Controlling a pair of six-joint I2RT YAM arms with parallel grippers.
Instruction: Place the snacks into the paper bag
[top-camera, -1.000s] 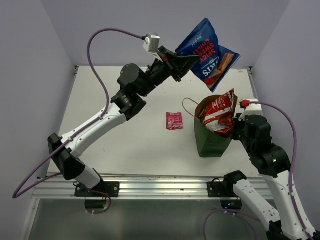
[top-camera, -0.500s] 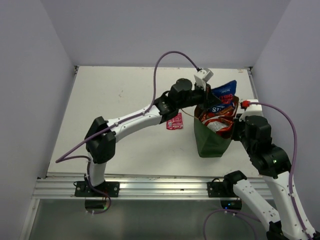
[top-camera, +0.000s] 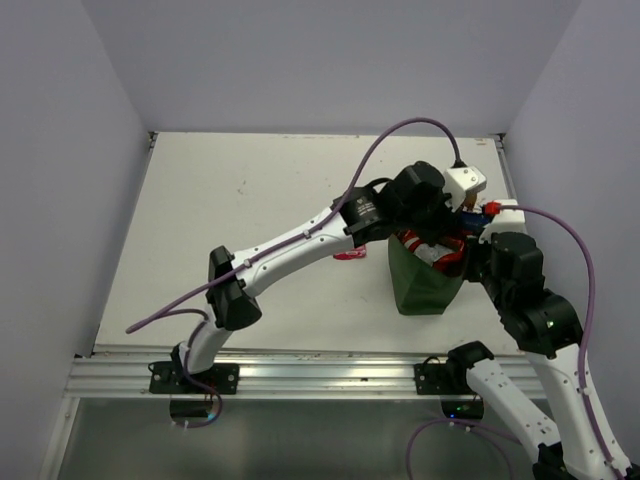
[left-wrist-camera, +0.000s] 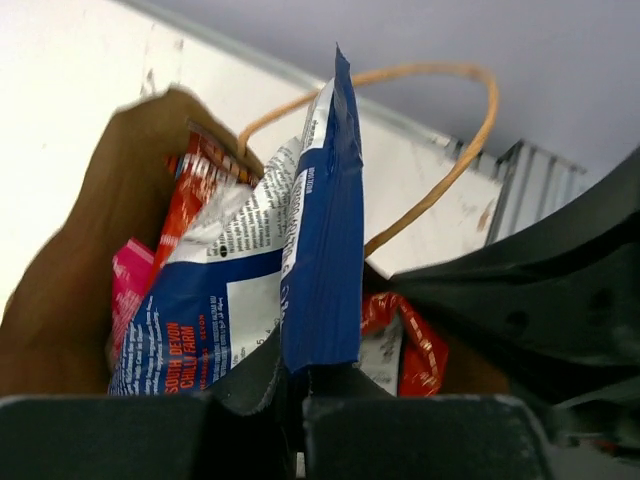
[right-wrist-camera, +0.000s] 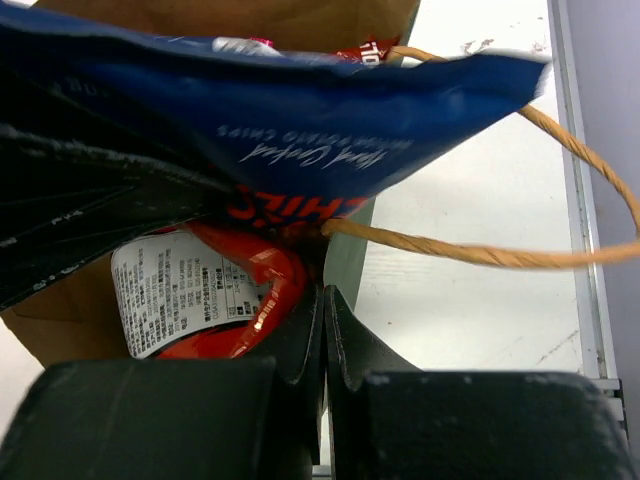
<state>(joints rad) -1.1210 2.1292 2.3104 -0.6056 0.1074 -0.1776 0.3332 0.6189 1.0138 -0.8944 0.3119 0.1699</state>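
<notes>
The dark green paper bag (top-camera: 420, 285) stands at the right of the table, its brown inside (left-wrist-camera: 60, 300) open. My left gripper (top-camera: 452, 213) is over the bag's mouth, shut on the top edge of the blue bag (left-wrist-camera: 310, 250), which hangs down inside the paper bag. Red chip bags (top-camera: 440, 250) and a pink packet (left-wrist-camera: 128, 285) lie in the paper bag too. My right gripper (right-wrist-camera: 323, 295) is shut on the paper bag's rim by a rope handle (right-wrist-camera: 480, 255). The small pink sachet (top-camera: 350, 254) lies on the table, mostly hidden under my left arm.
The left arm (top-camera: 300, 245) stretches across the table's middle to the paper bag. The rope handle (left-wrist-camera: 470, 140) arches above the bag's right side. Grey walls close the back and sides, and a metal rail (top-camera: 300, 375) runs along the near edge.
My left gripper has swung right and down with the blue bag, from high above the table into the paper bag's mouth. The right gripper has kept its hold on the rim.
</notes>
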